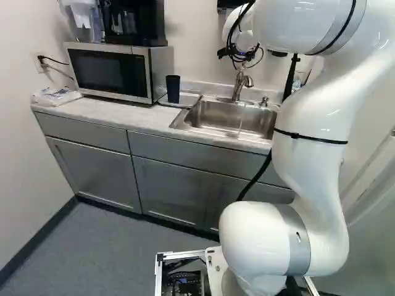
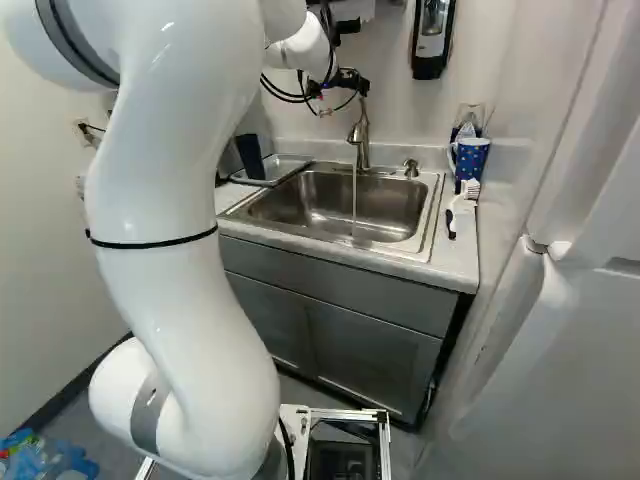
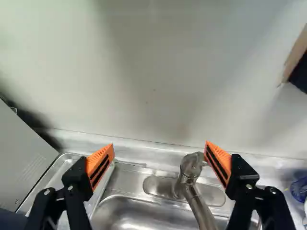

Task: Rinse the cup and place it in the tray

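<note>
The black gripper (image 2: pixel 345 85) is raised above the sink near the wall, at the upper middle of the right base view. In the wrist view the gripper (image 3: pixel 160 149) stands wide open, with nothing between its orange pads; the faucet is beyond and below one finger. A dark blue cup (image 1: pixel 173 89) stands upright on the tray (image 1: pixel 189 100) left of the sink, beside the microwave. A thin stream of water (image 2: pixel 354 205) runs from the faucet (image 2: pixel 361 135) into the metal sink (image 2: pixel 385 212). Another cup, a blue patterned mug (image 2: pixel 470 160), stands right of the sink.
The microwave (image 1: pixel 111 71) is on the counter (image 1: pixel 102 113) with a plastic bag (image 1: pixel 55 96) at its far side. A brush (image 2: pixel 463 205) lies right of the sink, near the mug. A dispenser (image 2: pixel 432 38) hangs on the wall above. A white door (image 2: pixel 560 370) rises close at the right.
</note>
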Motion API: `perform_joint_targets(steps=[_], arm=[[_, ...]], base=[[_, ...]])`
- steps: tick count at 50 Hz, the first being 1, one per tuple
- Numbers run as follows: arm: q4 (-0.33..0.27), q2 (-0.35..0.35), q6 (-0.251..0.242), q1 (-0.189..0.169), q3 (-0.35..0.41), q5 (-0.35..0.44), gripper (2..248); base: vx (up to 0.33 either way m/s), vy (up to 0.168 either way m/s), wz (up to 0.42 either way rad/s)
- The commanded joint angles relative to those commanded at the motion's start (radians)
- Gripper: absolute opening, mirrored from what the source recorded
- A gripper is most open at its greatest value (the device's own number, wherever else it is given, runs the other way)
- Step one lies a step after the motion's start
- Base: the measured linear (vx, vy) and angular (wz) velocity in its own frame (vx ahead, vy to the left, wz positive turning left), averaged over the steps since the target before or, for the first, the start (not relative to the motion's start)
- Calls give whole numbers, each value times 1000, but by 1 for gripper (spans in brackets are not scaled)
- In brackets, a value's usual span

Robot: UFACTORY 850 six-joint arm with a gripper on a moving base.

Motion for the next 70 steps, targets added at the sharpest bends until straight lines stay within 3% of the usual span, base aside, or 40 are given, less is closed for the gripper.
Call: perform_joint_targets(steps=[37,70], arm=[[0,-6,0,1,-7,-6,247],[0,17,0,6,19,-66,247]], base=[[0,0,0],[0,0,0]])
